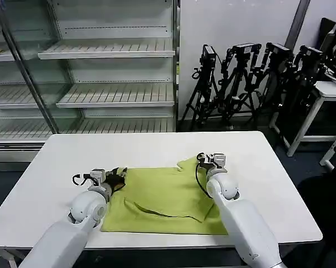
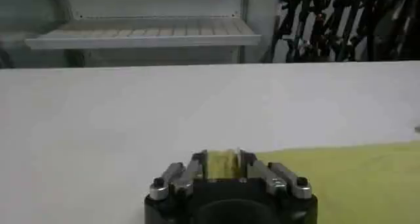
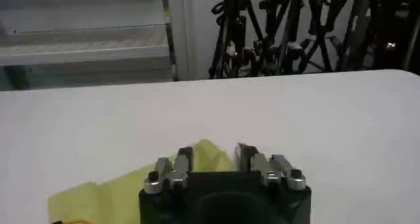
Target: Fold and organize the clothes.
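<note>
Both of your grippers sat low on the white table (image 1: pixel 156 146), each at a far corner of the lime T-shirt (image 1: pixel 168 198), which lay partly folded near the table's front edge. Your left gripper (image 2: pixel 223 161) had its fingers pinched on the shirt's far left corner. Your right gripper (image 3: pixel 210 154) pinched the raised far right corner, cloth bunched between its fingers.

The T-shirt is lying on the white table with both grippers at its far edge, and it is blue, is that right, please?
Not quite: the T-shirt is lime yellow-green, not blue, as the head view shows. It does lie on the white table, with the left gripper and the right gripper at its far edge.
</note>
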Controlling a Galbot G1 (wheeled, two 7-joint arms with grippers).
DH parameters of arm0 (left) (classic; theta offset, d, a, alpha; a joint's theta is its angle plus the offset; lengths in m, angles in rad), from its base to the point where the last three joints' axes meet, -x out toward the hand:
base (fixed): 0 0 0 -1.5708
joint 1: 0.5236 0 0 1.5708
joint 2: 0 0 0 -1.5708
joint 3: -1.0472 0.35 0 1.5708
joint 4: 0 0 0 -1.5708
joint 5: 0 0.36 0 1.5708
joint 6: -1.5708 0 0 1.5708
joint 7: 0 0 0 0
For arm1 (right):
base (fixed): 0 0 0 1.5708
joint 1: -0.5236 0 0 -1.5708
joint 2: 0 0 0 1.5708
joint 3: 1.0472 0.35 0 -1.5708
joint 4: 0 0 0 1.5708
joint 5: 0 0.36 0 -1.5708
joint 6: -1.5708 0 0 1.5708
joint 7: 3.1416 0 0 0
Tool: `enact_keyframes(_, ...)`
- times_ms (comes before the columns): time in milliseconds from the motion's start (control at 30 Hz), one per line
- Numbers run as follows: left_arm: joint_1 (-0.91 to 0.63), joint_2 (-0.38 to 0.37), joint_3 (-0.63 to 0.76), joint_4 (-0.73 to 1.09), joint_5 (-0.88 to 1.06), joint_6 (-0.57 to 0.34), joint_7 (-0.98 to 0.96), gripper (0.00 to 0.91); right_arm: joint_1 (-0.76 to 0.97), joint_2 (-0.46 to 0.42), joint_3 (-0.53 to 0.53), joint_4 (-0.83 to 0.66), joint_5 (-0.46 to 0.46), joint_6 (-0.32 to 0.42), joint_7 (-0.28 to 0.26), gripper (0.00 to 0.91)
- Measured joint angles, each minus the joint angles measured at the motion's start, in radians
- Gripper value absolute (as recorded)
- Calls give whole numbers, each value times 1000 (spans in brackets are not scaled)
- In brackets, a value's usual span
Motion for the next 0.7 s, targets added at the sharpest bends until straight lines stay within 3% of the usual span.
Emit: enact_keyframes(700, 57, 43, -77, -107, -56, 1, 5, 50, -67, -54, 8, 159, 10, 70, -13, 0)
